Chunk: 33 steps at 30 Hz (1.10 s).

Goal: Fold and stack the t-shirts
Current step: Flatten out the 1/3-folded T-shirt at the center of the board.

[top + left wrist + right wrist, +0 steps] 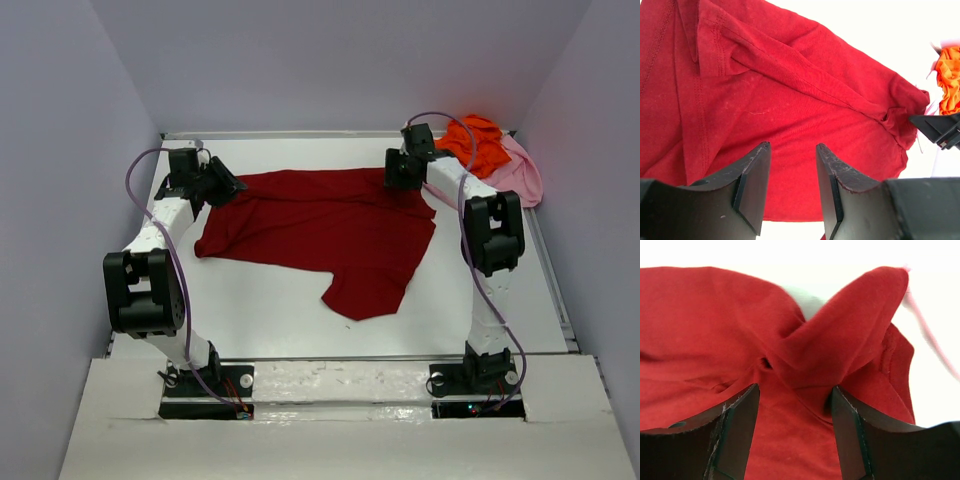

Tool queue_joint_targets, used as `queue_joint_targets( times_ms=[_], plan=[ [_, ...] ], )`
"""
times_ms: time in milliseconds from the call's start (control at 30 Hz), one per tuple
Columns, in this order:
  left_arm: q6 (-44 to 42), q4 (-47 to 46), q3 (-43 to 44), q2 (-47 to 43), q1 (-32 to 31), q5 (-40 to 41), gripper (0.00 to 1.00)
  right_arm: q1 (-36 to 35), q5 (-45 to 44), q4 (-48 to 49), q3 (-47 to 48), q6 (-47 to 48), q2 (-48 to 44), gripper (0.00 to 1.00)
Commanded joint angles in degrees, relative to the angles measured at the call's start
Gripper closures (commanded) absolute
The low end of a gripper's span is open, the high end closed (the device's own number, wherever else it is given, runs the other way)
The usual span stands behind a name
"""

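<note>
L jaws apart over dk-red tee [790,100]

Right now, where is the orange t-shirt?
In the top view, the orange t-shirt lies bunched in the table's far right corner, partly on the pink t-shirt.

We count one dark red t-shirt [320,235], one orange t-shirt [478,142] and one pink t-shirt [522,172]: three in all. We see two arms, left arm [150,275] and right arm [492,235]. Two grippers: left gripper [792,147], right gripper [795,387]. Two fingers [752,180] each, four total. Two purple cables [128,180], one per arm. One table [270,315].
</note>
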<state>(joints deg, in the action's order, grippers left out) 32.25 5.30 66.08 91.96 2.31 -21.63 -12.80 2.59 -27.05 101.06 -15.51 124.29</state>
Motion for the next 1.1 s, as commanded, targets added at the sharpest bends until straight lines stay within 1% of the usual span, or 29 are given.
queue_joint_targets(
  times_ms=[0,200,267,433,533,600,667,767,867,900,1000,1067],
  plan=[
    [-1.05,-1.61,0.54,-1.35,-0.28,-1.22,0.49,-2.32,-1.54,-1.16,4.41,2.67,-3.96,0.37],
    [-1.05,-1.61,0.54,-1.17,-0.37,-1.22,0.49,-3.55,-0.91,-4.41,8.36,4.25,-4.14,0.36],
    [-1.05,-1.61,0.62,-1.17,-0.37,-1.22,0.49,-3.55,-2.23,-4.33,8.11,4.34,-4.4,0.36],
    [-0.96,-1.61,0.54,-1.17,-0.55,-1.49,0.49,-3.55,-10.22,-4.33,4.95,4.61,-4.76,0.36],
    [-0.87,-1.61,0.62,-1.09,-0.64,-1.75,0.5,-3.55,-10.94,-4.33,3.36,3.82,-5.28,0.36],
    [-0.87,-1.7,0.54,-1.17,-0.72,-1.75,0.49,-3.55,-12.69,-3.89,1.26,3.03,-6.95,0.36],
    [-0.87,-1.78,0.45,-1.26,-0.81,-1.84,0.49,-3.55,-17.77,-3.71,-1.54,2.42,-9.49,0.36],
    [-0.79,-1.87,0.45,-1.52,-0.99,-1.93,0.49,-3.55,-21.74,-1.96,-5.33,1.63,-12.05,0.35],
    [-0.79,-1.96,0.36,-1.61,-1.16,-2.1,0.49,-2.33,-23.15,-0.38,-11.12,-0.83,-13.9,0.36],
    [-0.7,-1.96,0.27,-1.61,-1.16,-2.1,0.49,-2.32,-23.68,-0.37,-11.14,-0.84,-14.07,0.36],
    [-0.7,-1.96,0.27,-1.79,-1.69,-2.19,0.49,0.48,-22.99,3.21,-17.88,-3.9,-15.82,0.36],
    [-0.79,-2.05,0.27,-1.96,-2.04,-2.02,0.49,2.07,-22.02,4.98,-20.53,-5.92,-16.45,0.36]
  ],
)
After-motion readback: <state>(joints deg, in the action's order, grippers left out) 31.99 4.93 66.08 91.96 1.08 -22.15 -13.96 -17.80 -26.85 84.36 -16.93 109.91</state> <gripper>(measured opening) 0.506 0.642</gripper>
